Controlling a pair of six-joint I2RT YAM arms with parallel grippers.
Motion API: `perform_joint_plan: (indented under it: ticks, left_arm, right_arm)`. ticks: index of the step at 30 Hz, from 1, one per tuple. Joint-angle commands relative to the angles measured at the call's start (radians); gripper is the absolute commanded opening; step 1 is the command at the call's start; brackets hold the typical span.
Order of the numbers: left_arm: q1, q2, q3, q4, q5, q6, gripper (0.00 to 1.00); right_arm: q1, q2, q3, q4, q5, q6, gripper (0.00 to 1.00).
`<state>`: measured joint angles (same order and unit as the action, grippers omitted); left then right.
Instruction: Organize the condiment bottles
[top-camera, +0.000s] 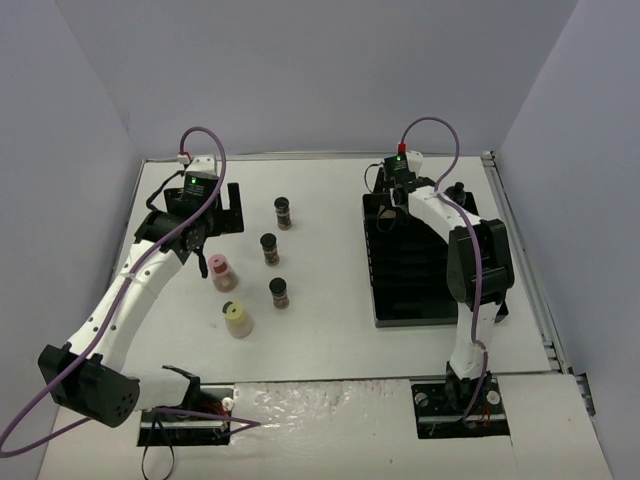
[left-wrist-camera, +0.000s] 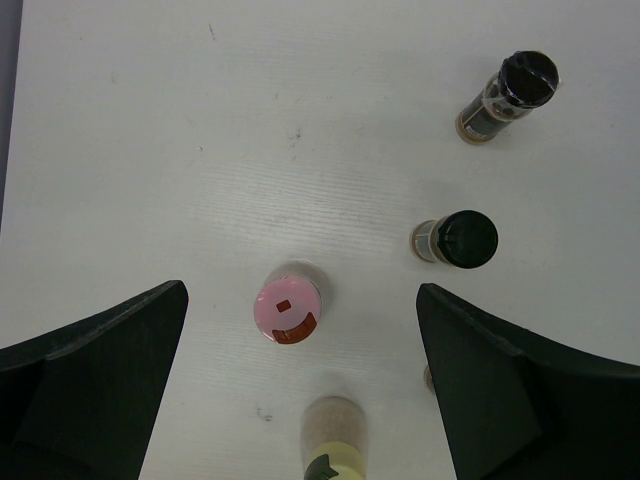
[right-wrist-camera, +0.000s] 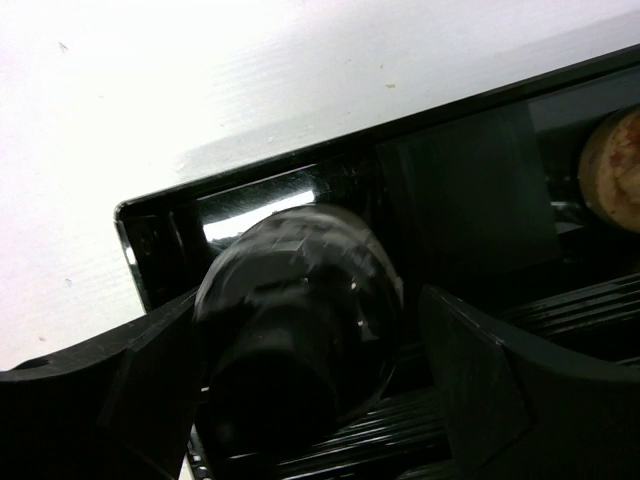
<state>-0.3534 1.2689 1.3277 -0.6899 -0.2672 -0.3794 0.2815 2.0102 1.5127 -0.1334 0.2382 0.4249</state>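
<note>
From above, the left gripper (top-camera: 200, 243) hangs over the table (top-camera: 330, 340) with the pink jar (top-camera: 220, 270) close below its jaws. The yellow jar (top-camera: 237, 318) and three black-capped jars (top-camera: 270, 248) stand off to its side. The right gripper (top-camera: 388, 205) is down at the tray's (top-camera: 420, 300) far left corner.

On the left wrist view the jaws gape wide and hold nothing. The pink jar stands upright between them, touching neither, and the yellow jar is back toward the wrist.

On the right wrist view a corner jar (right-wrist-camera: 290, 320), black-capped, sits in the tray between the fingers (right-wrist-camera: 490, 390). The jaws are slack, with a sliver of gap on one side. A pale jar (right-wrist-camera: 612, 170) lies beyond that finger
</note>
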Motion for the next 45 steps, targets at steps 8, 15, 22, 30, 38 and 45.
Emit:
perform_joint_plan:
  ticks: [8,15,22,30,38,45]
  left_arm:
    - [-0.006,0.004,0.026,0.054,-0.019,-0.003,0.97]
    - [-0.007,0.007,0.027,0.053,-0.021,-0.004,0.97]
    - [-0.007,0.007,0.028,0.049,-0.033,-0.003,0.97]
    - [-0.007,-0.005,0.027,0.059,-0.043,-0.018,0.97]
    - [-0.006,-0.057,0.065,0.027,-0.108,-0.028,0.97]
    - [-0.002,-0.115,0.065,-0.031,-0.144,-0.03,0.97]
  right_arm:
    - [0.03,-0.12,0.049,-0.043,0.066,-0.014,0.89]
    - [0.09,-0.231,0.067,-0.125,0.156,-0.035,0.89]
    - [0.185,-0.368,0.034,-0.166,0.176,-0.035,0.9]
    - [0.337,-0.296,0.18,-0.171,0.115,-0.065,0.89]
    - [0.401,-0.047,0.467,-0.2,0.056,-0.1,0.89]
    - [0.417,0.103,0.585,-0.194,0.01,-0.101,0.89]
